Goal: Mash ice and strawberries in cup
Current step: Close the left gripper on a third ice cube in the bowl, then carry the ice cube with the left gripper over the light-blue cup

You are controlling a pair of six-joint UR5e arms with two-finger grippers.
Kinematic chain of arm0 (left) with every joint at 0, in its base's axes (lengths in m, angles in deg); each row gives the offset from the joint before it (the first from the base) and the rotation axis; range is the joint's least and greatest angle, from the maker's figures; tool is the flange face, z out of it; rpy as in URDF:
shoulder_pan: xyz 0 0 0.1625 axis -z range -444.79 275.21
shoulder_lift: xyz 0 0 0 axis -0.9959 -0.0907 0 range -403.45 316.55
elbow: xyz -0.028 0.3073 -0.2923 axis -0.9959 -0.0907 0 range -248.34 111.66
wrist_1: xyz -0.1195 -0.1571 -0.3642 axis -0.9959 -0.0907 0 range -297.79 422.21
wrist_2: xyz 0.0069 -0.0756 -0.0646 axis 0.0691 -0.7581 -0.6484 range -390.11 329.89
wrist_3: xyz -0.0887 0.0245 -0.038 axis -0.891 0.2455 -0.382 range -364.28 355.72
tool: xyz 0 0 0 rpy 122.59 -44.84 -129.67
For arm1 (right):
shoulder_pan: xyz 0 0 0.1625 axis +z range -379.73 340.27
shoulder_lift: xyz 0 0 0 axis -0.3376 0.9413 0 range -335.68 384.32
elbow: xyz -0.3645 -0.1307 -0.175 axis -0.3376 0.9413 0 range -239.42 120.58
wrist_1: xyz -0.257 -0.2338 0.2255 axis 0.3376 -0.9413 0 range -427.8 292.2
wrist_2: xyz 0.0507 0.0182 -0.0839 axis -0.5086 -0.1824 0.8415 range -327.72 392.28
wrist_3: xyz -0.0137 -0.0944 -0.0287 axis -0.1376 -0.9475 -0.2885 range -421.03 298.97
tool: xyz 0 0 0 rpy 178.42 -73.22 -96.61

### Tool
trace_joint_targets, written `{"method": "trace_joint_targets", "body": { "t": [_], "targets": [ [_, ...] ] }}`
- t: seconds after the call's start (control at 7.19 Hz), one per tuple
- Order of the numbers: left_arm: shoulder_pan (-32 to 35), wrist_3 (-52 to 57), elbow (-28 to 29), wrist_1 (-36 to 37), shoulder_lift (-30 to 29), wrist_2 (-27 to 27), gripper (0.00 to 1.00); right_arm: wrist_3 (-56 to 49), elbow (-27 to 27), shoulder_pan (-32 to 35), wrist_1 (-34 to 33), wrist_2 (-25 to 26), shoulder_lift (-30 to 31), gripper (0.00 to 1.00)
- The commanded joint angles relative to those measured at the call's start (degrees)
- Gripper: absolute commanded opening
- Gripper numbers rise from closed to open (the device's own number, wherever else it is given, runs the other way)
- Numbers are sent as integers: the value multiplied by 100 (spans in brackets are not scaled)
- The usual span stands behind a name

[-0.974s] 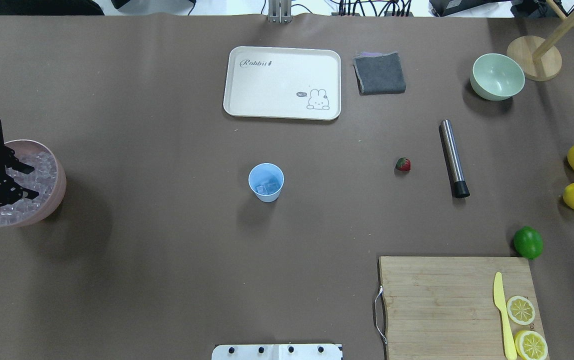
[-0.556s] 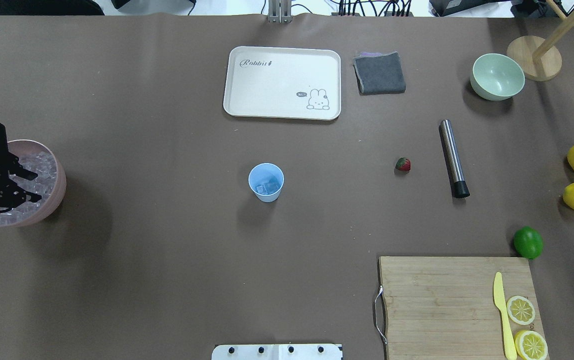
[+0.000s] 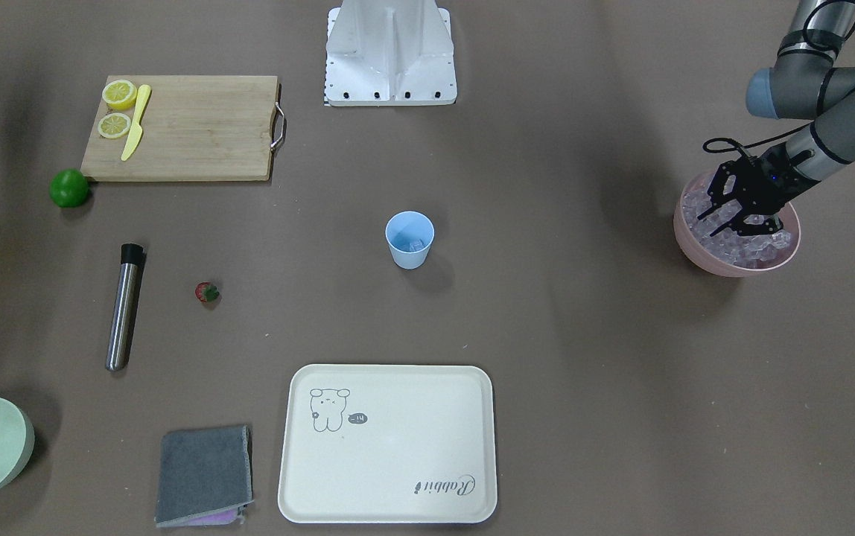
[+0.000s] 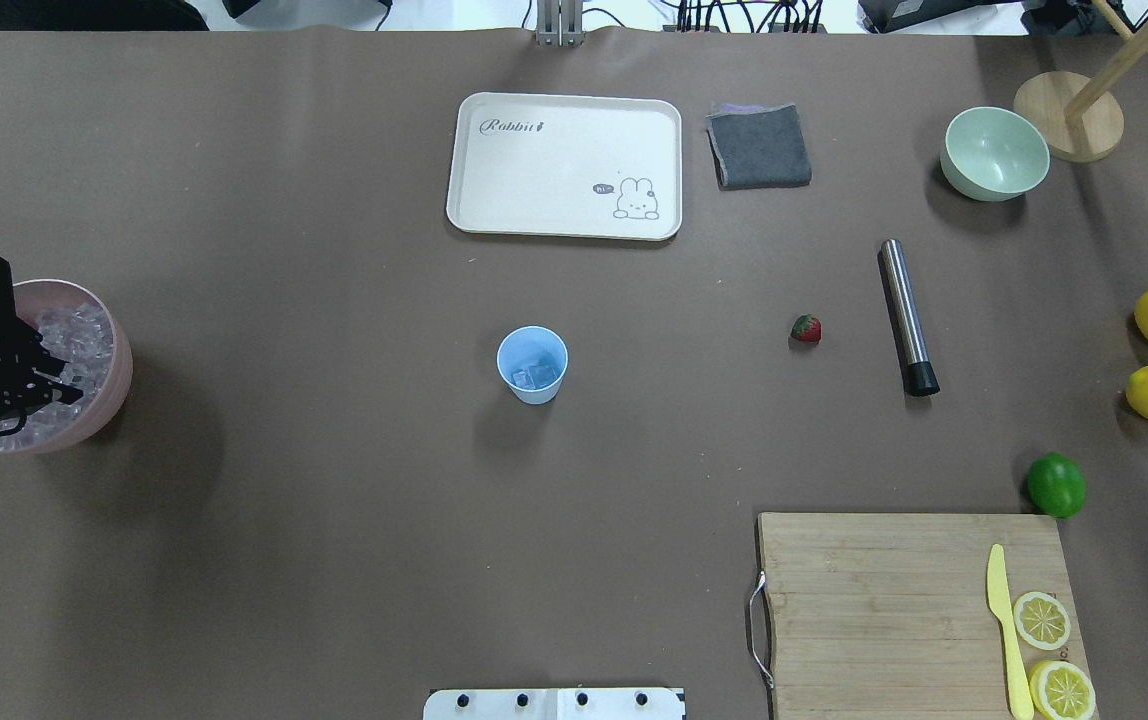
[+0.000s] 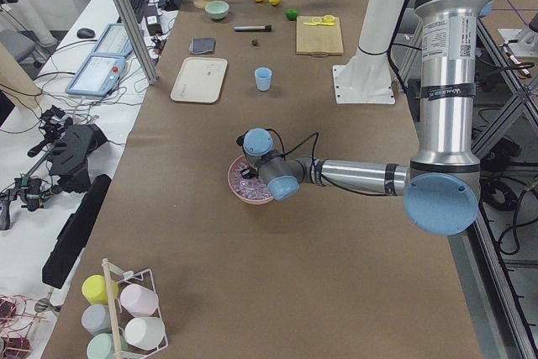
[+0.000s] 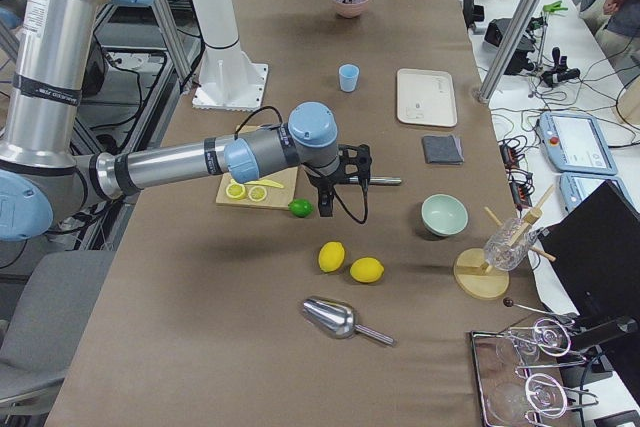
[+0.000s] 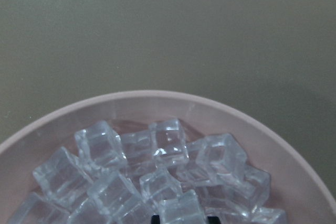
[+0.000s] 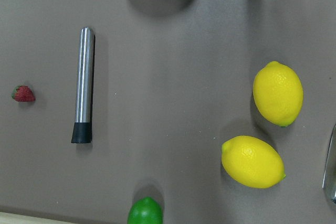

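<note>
**Cup Part-Loaded, Mashing Not Begun**

Nearest the base, found the board (image 4: 884, 600) carrying a knife (image 4: 1004, 620) and lemon slices (image 4: 1042, 620), with the lime (image 4: 1056, 485) just off its far corner. Glimpsed the right gripper (image 6: 335, 192) only from the side, hanging over the tabletop (image 4: 334, 500) near that lime; it stood wide open.

Mid-tabletop, saw the cup (image 4: 537, 396) upright with a few cubes of ice (image 4: 534, 376) at the bottom, so judged the ice step begun. Level with it at the left end, caught the left gripper (image 4: 66, 383) tips-down among the cubes heaped in the pink bowl (image 4: 124, 360), jaws set narrow with one cube between the tips; could not tell whether clamped on it.

To the right, spotted the strawberry (image 4: 806, 328) lying well apart from the cup, the muddler (image 4: 906, 315) near it, neither held. Reckoned as left: perhaps more ice, the strawberry into the cup, then all the mashing.

Farther out, noted the tray (image 4: 564, 165), a folded cloth (image 4: 759, 147) and a green bowl (image 4: 949, 150).

Covered throughout in matte brown sheet. Beyond the edge, made out a side bench (image 6: 590, 87) with screens (image 6: 575, 142) and loose cables.
</note>
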Motion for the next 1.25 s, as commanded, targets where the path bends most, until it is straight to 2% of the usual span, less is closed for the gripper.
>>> {"method": "trace_joint_targets", "body": {
  "t": [0.0, 0.14, 0.42, 0.83, 1.11],
  "targets": [
    [158, -11, -20, 39, -47, -413, 0, -1, -2, 0, 0, 1, -23, 100],
    [447, -11, -20, 74, -99, -678, 0, -1, -2, 0, 0, 1, -40, 100],
    [669, -11, 15, 110, -230, -777, 0, -1, -2, 0, 0, 1, -49, 100],
    [941, -72, -3, 1082, -1221, -1066, 0, -1, -2, 0, 0, -51, -14, 100],
    [890, -1015, -20, 1305, -1994, -1076, 0, -1, -2, 0, 0, -69, 3, 100]
  ]
}}
